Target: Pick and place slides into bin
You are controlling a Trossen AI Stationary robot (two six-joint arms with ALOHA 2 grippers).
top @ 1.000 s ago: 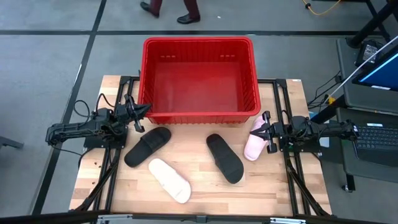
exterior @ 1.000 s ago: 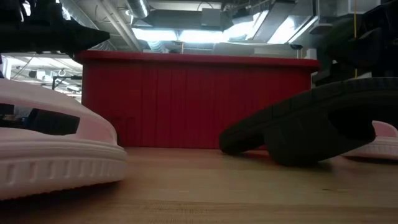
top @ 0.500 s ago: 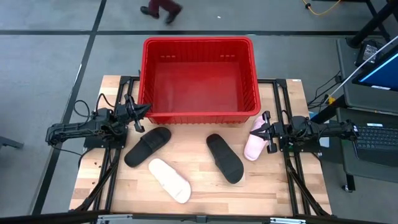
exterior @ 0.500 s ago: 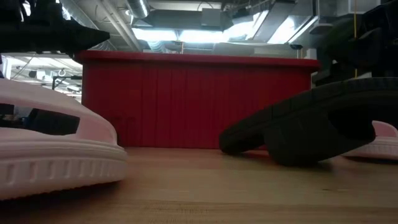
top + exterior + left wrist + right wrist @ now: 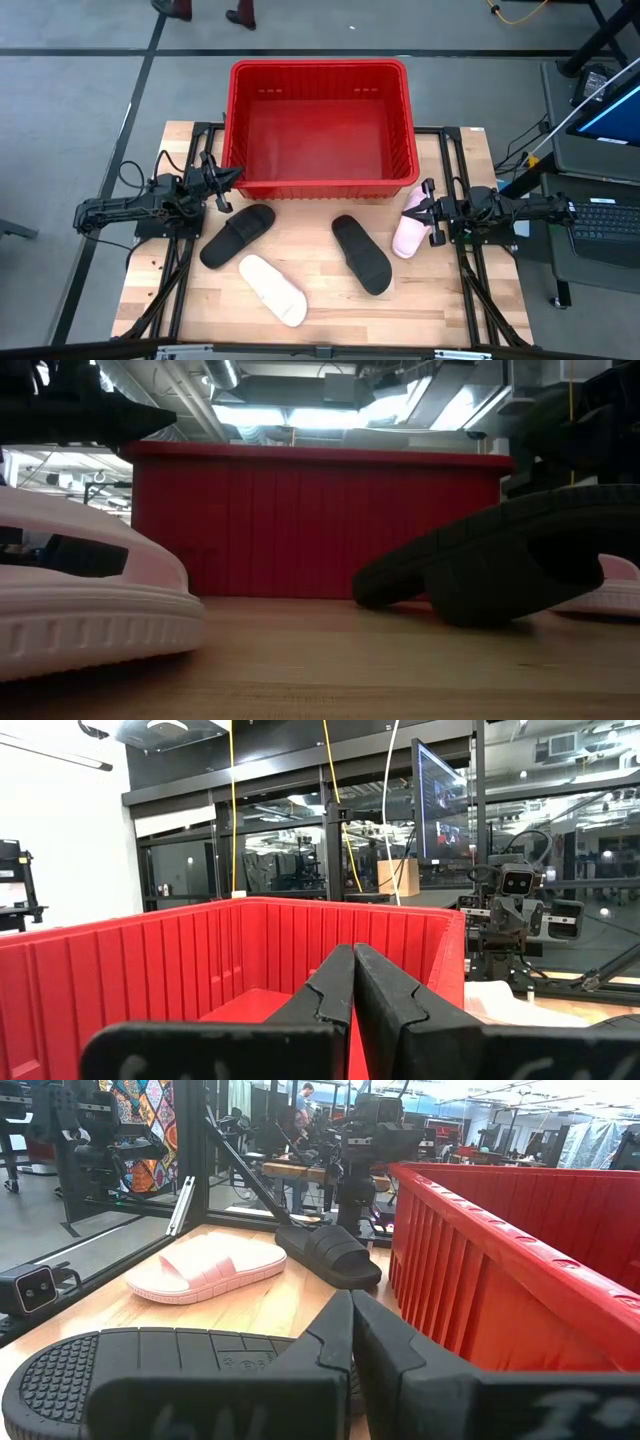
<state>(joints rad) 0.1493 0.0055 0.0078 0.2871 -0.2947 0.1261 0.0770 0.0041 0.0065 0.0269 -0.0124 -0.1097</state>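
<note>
High view: nearest lie a pink slide (image 5: 273, 290) and two black slides (image 5: 237, 236) (image 5: 361, 254), then a second pink slide (image 5: 409, 224) beside the right gripper (image 5: 424, 209). Both it and the left gripper (image 5: 224, 181) are clenched on nothing. Beyond, the bin (image 5: 318, 185) holds none; all four remain.

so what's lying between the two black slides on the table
In the high view, the pale pink slide lies between them but nearer the table's front edge, closer to the left black slide than the right black slide. Otherwise, bare wood.
</note>
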